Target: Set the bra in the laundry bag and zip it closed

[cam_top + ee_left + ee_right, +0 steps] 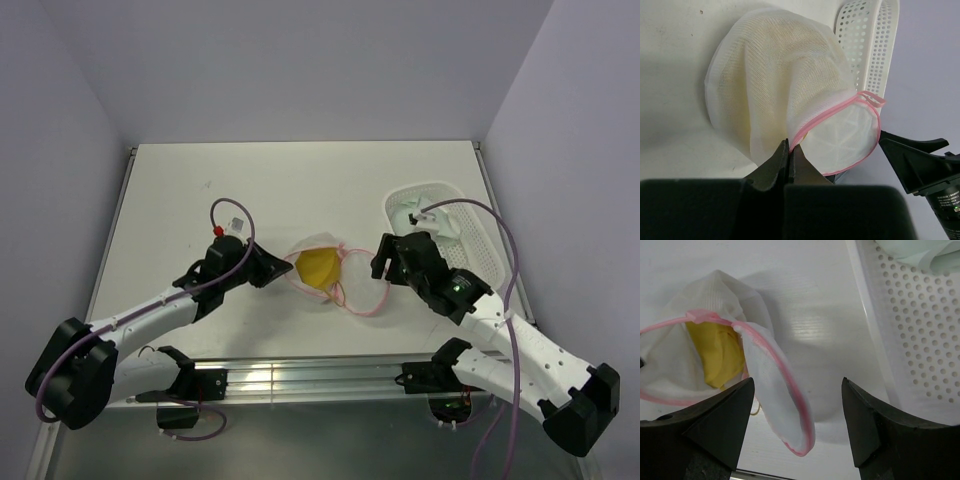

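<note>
While the left pincer (pixel 789 150) clenches the rim of the laundry bag (pixel 775 85), apparently to steady it mid-frame, the bra (pixel 720 357) lies inside and the right pincer (pixel 796 390) gapes, released, beside the unzipped flap.

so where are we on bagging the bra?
Done: the bra sits inside the laundry bag. In hand: left gripper is shut on the bag's pink rim, and right gripper is open beside it. Left: the rim gapes unzipped, so zip it closed.
</note>
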Controlling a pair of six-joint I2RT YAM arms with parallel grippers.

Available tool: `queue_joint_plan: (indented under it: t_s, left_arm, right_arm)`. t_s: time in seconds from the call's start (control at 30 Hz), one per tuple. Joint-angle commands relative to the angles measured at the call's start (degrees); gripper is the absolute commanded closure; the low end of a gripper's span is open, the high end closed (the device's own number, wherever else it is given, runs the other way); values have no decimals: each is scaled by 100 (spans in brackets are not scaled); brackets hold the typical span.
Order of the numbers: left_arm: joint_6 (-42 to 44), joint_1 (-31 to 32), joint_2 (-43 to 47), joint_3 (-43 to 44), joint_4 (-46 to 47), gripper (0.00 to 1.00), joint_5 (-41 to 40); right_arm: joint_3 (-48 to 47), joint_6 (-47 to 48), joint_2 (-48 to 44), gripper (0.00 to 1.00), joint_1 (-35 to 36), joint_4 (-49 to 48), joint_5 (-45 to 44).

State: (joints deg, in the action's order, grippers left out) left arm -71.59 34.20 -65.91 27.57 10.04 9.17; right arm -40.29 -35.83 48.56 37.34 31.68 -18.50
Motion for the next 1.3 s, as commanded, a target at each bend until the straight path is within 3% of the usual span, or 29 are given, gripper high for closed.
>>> queue_joint_plan:
  t_s: [0.0, 0.17, 0.27, 0.37, 0.4, 0.5, 0.73, 0.87, 0.97, 1.27]
  left_arm:
    - [58, -36, -62, 266, 156, 100, 41]
    - [75, -36, -124, 319, 138, 100, 67]
    - [102, -27, -150, 354, 94, 100, 67]
    - [119, -27, -176, 363, 94, 100, 76]
    - [128, -27, -203, 372, 94, 100, 94]
    - [163, -27, -273, 372, 147, 100, 129]
    - [347, 43, -379, 433, 252, 100, 340]
    - [488, 193, -458, 608, 226, 100, 427]
    - [664, 351, -572, 819, 130, 100, 489]
    - [743, 500, -572, 855, 358, 100, 516]
  right_arm:
    - [214, 103, -303, 23, -130, -583, 303]
    - [531, -20, -294, 26, -148, -926, 733]
    - [645, -117, -277, 33, -148, -1085, 962]
    - [576, -161, -285, 49, -140, -1085, 1120]
    - [549, -161, -285, 60, -148, -1068, 1147]
    - [304, -187, -215, 79, -157, -963, 1296]
    - [-1040, -266, 889, 96, -157, -427, 1683]
    - [-2207, -161, 1568, 97, -131, -75, 1631]
    - [-2911, 6, 2104, 91, -61, 180, 1542]
    - [-4072, 59, 3660, 88, 615, 558, 1025]
